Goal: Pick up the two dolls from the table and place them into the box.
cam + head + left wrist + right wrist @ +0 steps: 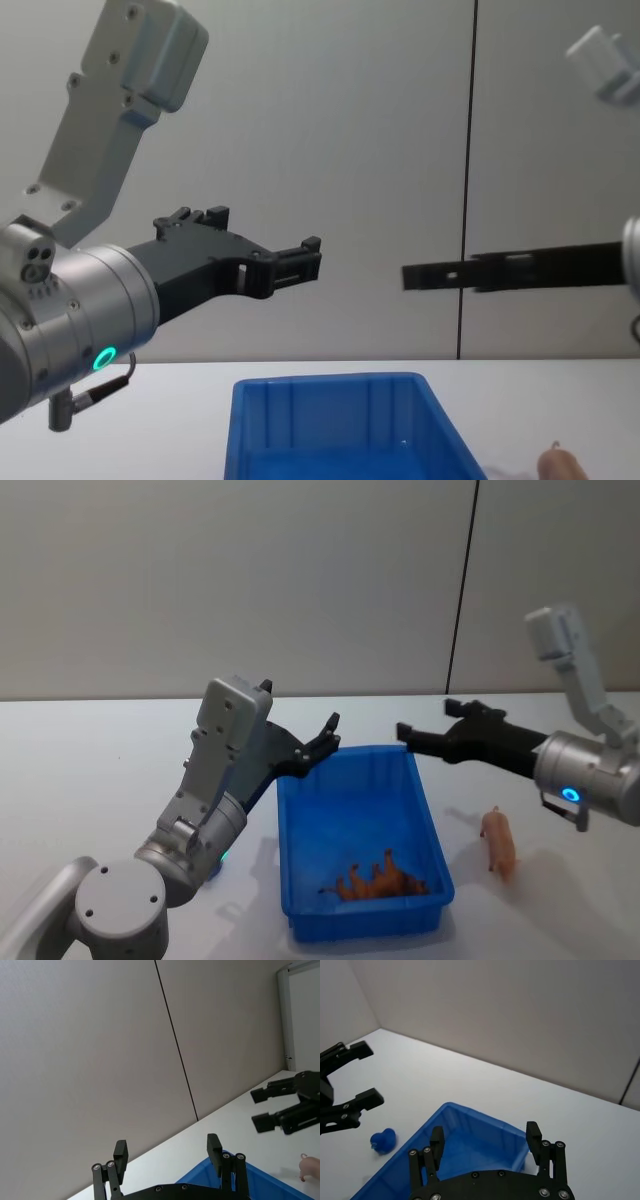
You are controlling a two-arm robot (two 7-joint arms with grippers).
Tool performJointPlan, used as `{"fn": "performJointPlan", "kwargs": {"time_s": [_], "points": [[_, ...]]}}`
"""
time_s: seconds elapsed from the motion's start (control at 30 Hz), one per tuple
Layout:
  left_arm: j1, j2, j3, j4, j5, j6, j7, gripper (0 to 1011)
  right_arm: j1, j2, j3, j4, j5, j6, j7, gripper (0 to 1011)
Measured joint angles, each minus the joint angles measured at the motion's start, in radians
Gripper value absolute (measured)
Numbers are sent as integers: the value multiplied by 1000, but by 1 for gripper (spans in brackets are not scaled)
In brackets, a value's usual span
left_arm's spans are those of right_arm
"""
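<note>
Although the lion doll point(380, 880) already lies in the box point(345, 751), toward its near end, the task looks half done, because the pink doll point(498, 842) is on the white table point(100, 760) just right of the box. Both arms hang above the box's far end. The left gripper point(325, 738) is over the far left corner, its jaws spread wide with nothing between them. The right gripper point(424, 717) is over the far right corner, likewise wide open and empty. The right arm is clearly nearer the pink doll, so I judge the pick falls to it. That doll lies nearer the robot than the right jaws and off to their right, under the arm's wrist. Its long axis runs roughly toward and away from the robot, so the jaws would best close across it from side to side. The head view gives this layout from above, while the chest view shows how high both grippers ride over the rim. The right wrist view adds a small blue thing point(382, 1141) on the table outside the box, near the left gripper.
</note>
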Motion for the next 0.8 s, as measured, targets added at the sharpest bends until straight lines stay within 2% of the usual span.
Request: {"fn": "performJointPlan", "kwargs": {"time_s": [0.3,0.4,0.43,0.63,0.8], "points": [[0,0,0,0,0,0,0,1001,-70,39,34,-71,60,-34,-115,1001],[0,0,0,0,0,0,0,1001,-108,57,47,-105,82,-43,-174,1001],[0,0,0,0,0,0,0,1001,-108,57,47,-105,82,-43,-174,1001],[0,0,0,0,0,0,0,1001,-208,100,73,-187,116,-52,-288,1001],[0,0,0,0,0,0,0,1001,-295,136,90,-253,143,-52,-354,1001]]}}
